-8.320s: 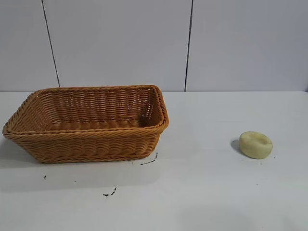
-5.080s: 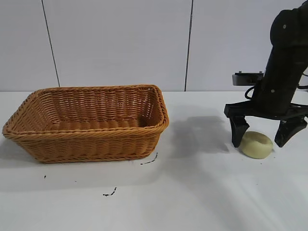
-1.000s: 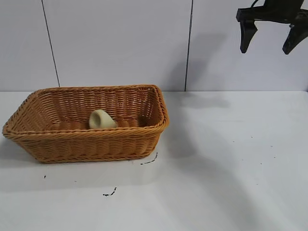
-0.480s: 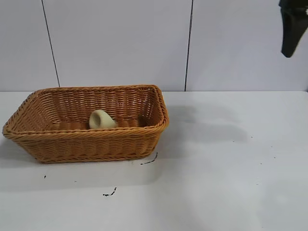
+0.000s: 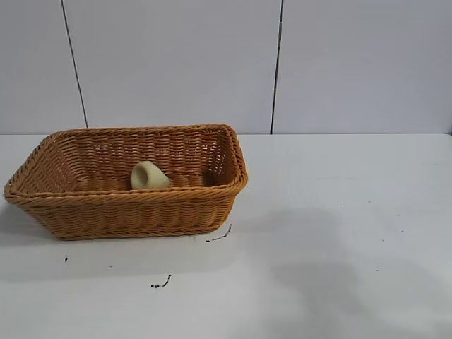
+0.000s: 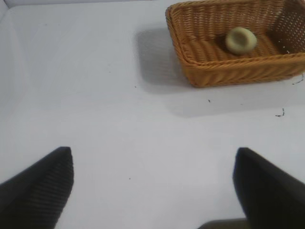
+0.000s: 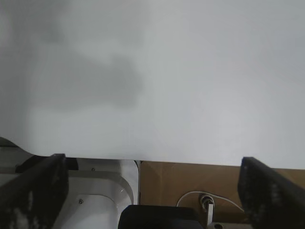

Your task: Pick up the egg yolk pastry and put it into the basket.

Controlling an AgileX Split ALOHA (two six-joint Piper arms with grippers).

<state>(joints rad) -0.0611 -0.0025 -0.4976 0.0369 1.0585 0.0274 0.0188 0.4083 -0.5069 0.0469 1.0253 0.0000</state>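
I am looking at the basket sitting at the left of the exterior view on the white table, with the egg yolk pastry lying tipped on its side on the basket floor, near the middle and touching no wall that I can make out. A few small dark marks are showing on the table just below the basket. No arm is showing in that view.

In the left wrist view the left gripper is hanging over bare table with its two fingers spread wide and nothing between them; the basket and pastry are lying at the upper right, well apart from it.

In the right wrist view the right gripper is also standing released and empty, above the table's edge.
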